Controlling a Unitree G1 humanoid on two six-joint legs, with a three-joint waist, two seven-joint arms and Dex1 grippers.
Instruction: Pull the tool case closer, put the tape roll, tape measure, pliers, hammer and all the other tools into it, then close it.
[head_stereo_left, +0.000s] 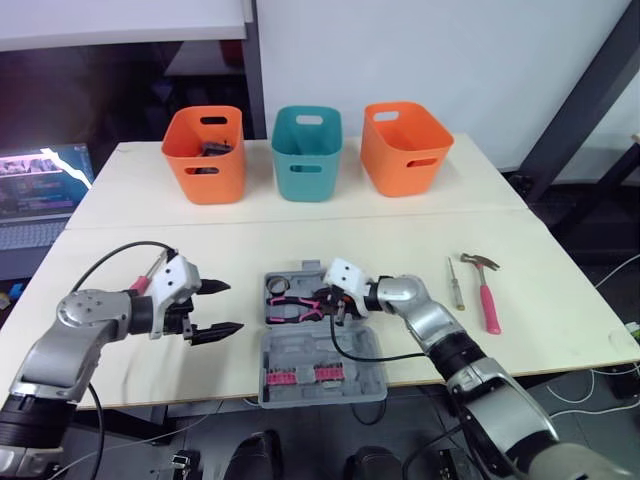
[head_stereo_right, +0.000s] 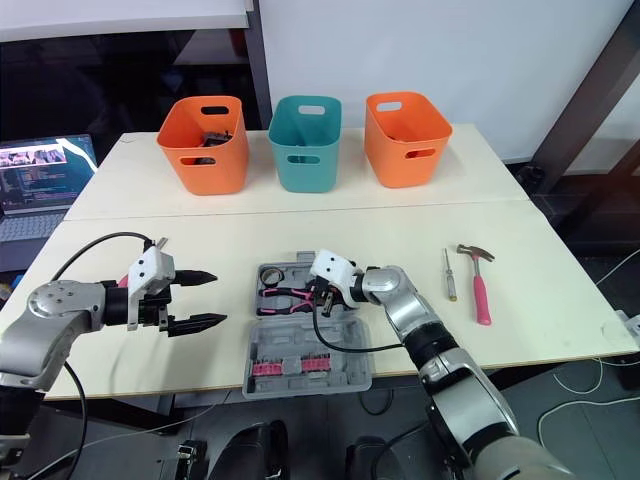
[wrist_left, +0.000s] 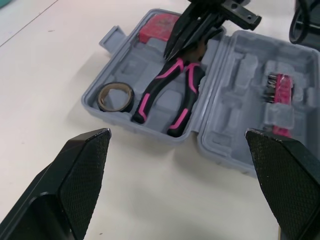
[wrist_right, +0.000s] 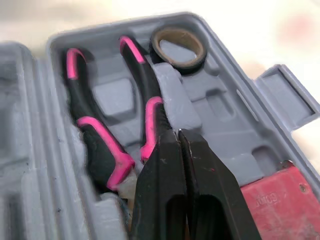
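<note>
Right wrist view: right end effector (wrist_right: 177, 136) pressed together, tips on pliers (wrist_right: 95, 140) in tool case (wrist_right: 220, 125), beside tape roll (wrist_right: 178, 48). Left end effector (head_stereo_left: 218, 307) spread, left of tool case. Risk: pliers unseated, lid jams. Hammer (head_stereo_left: 487, 290) on table (head_stereo_left: 150, 250), far right.

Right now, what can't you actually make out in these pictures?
Head views: dark items in the left orange basket, mostly behind its wall, too small to name.
Left wrist view: head of the pliers, covered by the right gripper.
Right wrist view: print on the red tape measure, blurred, cut off by the edge.
</note>
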